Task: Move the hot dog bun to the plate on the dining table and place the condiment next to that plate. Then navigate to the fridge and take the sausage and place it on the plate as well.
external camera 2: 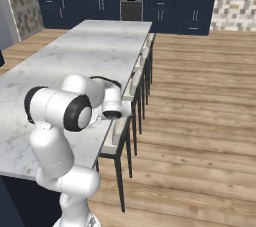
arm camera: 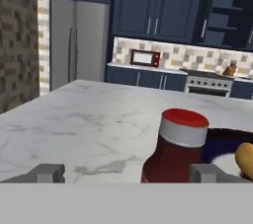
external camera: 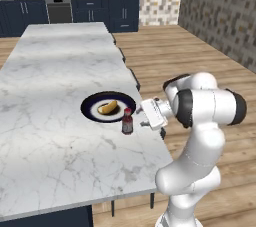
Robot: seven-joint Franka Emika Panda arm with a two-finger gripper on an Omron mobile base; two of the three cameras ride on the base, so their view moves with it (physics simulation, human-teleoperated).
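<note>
Marble dining table (external camera: 50, 121) | wood floor (external camera 2: 200, 121) | condiment (external camera: 127, 122) apparently beside plate (external camera: 90, 106) | pincer (arm camera: 126, 172) wide open, empty

A dark red condiment bottle (arm camera: 174, 146) with a red cap stands upright on the marble desk (arm camera: 84, 129), close before the wide-open claw (arm camera: 129, 173). Just right of it, the bun's (arm camera: 244, 159) end lies on a dark-rimmed plate (arm camera: 222, 141). A fridge (arm camera: 79, 43) stands beyond.
</note>
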